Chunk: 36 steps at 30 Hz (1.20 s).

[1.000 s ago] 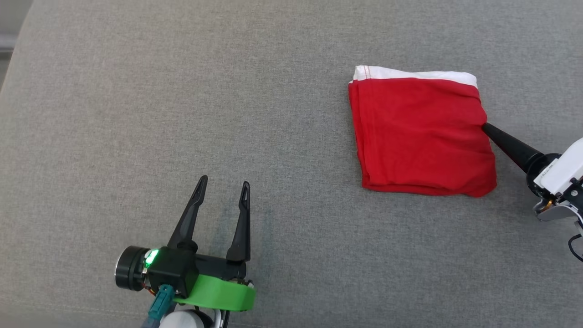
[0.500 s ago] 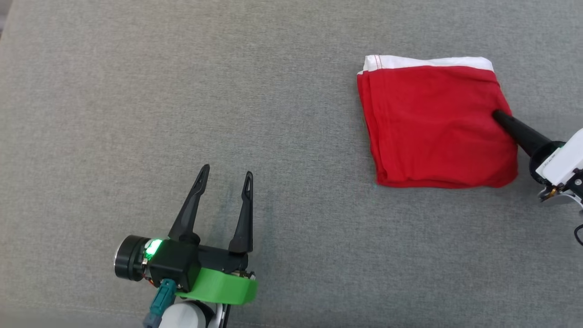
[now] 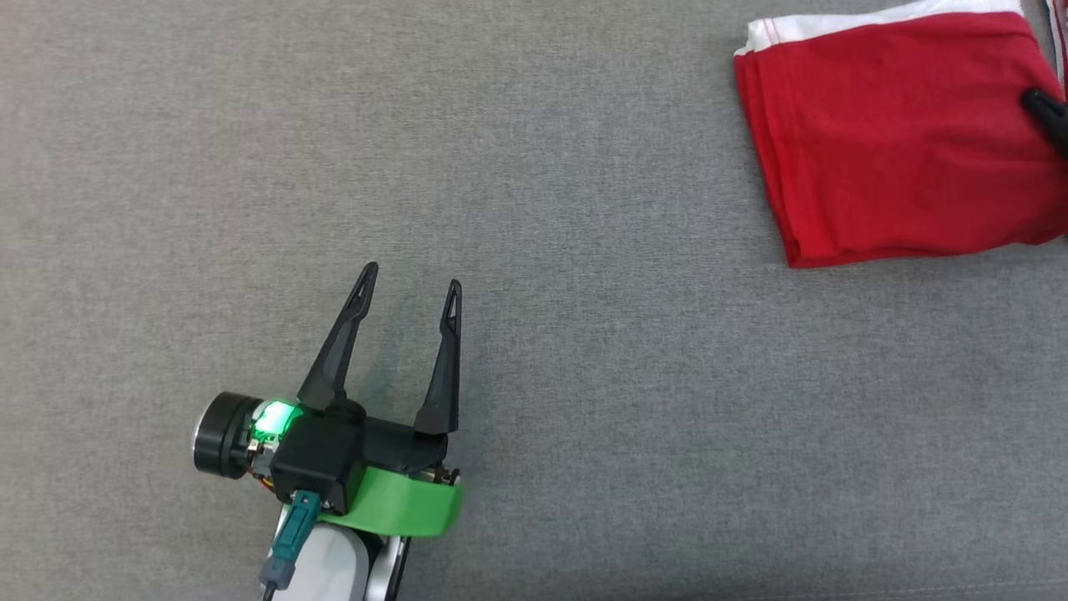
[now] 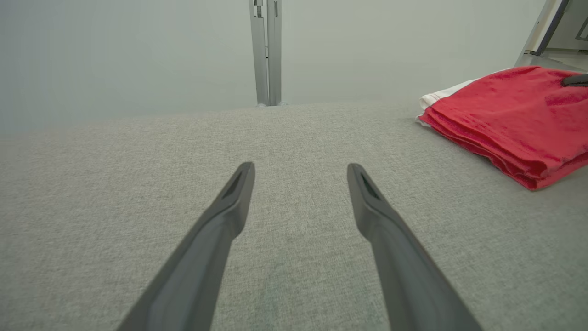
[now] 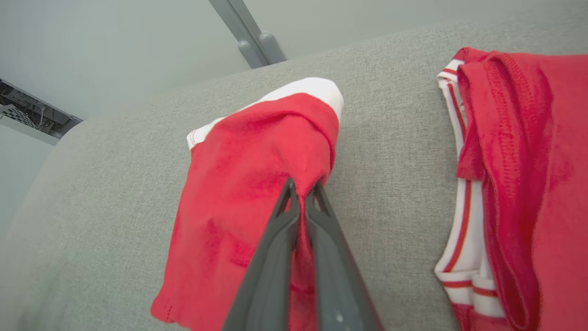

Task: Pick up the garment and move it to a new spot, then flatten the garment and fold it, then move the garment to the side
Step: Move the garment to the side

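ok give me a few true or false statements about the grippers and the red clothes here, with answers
1. The left gripper is open and holds nothing. True.
2. The right gripper hangs open above the folded garment. False: its fingers are shut on that garment's edge.
3. The folded garment lies between the left gripper's fingers. False: it lies off to that gripper's right on the grey surface.
4. A second red garment with striped trim lies beside the folded one, with bare surface between them. True.
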Available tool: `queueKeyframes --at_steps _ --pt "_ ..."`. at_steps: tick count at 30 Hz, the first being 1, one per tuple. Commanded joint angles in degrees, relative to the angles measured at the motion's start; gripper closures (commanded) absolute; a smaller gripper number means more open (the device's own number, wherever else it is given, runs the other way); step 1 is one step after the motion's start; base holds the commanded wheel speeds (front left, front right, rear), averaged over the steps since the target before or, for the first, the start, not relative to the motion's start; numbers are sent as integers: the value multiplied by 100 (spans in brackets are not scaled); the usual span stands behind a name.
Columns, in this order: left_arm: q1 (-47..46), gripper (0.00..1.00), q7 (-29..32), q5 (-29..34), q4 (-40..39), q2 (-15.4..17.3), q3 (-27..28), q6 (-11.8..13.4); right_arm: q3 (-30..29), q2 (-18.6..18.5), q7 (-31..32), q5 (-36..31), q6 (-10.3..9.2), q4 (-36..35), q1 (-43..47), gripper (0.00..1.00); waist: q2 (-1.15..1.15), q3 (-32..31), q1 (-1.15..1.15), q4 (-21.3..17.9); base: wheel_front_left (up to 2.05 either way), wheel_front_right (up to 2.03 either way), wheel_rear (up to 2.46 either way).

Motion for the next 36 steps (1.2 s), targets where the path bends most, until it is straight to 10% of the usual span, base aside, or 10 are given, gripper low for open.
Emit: queueKeyframes --at_steps 1,34,36 --pt "-118 0 1 76 -29 22 53 -51 9 -101 -46 -82 0 -19 -119 100 0 281 -1 -304 0 0 0" --pt "-228 0 5 461 -550 703 263 -177 353 -1775 -778 -521 -5 762 -1116 100 0 1125 -1 -940 0 0 0" --pt "-259 0 5 449 -540 688 239 -175 390 -1784 -880 -661 -5 972 -1140 0 0 1136 -1 -915 0 0 0"
